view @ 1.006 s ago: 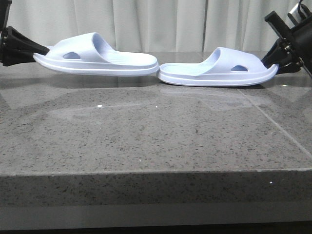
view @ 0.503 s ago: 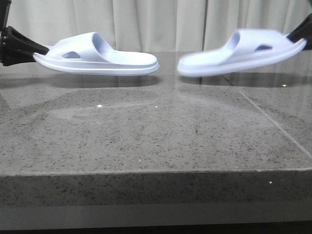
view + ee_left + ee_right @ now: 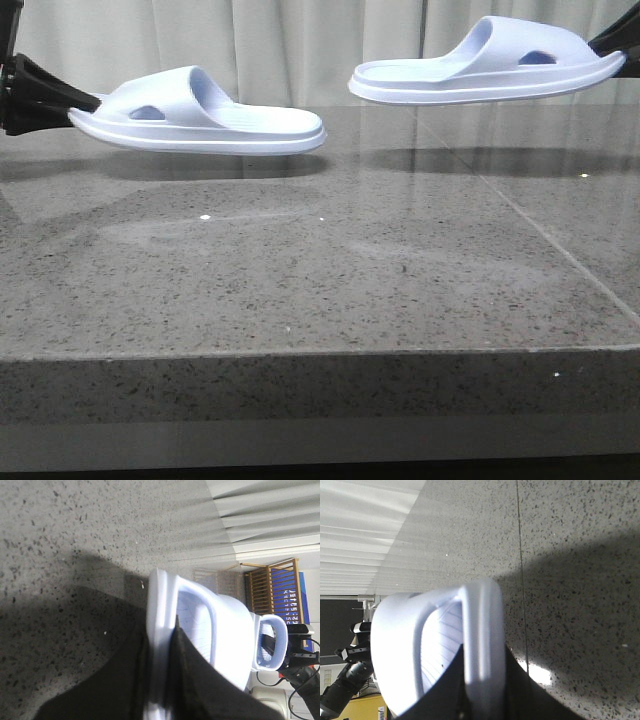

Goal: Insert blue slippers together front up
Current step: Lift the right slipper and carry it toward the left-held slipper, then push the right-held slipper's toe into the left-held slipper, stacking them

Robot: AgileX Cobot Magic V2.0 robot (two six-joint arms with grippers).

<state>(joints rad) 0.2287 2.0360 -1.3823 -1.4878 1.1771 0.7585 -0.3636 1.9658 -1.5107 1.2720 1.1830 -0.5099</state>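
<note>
Two pale blue slippers hang in the air over the grey stone table (image 3: 300, 270). My left gripper (image 3: 60, 100) is shut on the toe end of the left slipper (image 3: 200, 120), which sits level, heel toward the middle. In the left wrist view the fingers (image 3: 200, 680) clamp its sole (image 3: 160, 645). My right gripper (image 3: 612, 45) is shut on the toe end of the right slipper (image 3: 490, 70), held higher, heel toward the middle. In the right wrist view the fingers (image 3: 520, 690) pinch its sole (image 3: 482, 645). The slippers are apart.
A white curtain (image 3: 320, 50) hangs behind the table. The table's front edge (image 3: 320, 350) runs across the front view. A seam line (image 3: 560, 250) crosses the stone at the right. A wooden rack (image 3: 272, 585) shows in the left wrist view, off the table.
My right gripper has lifted the right slipper up and slightly to the right, away from the left slipper's heel, and levelled it. The left gripper and its slipper have not moved.
</note>
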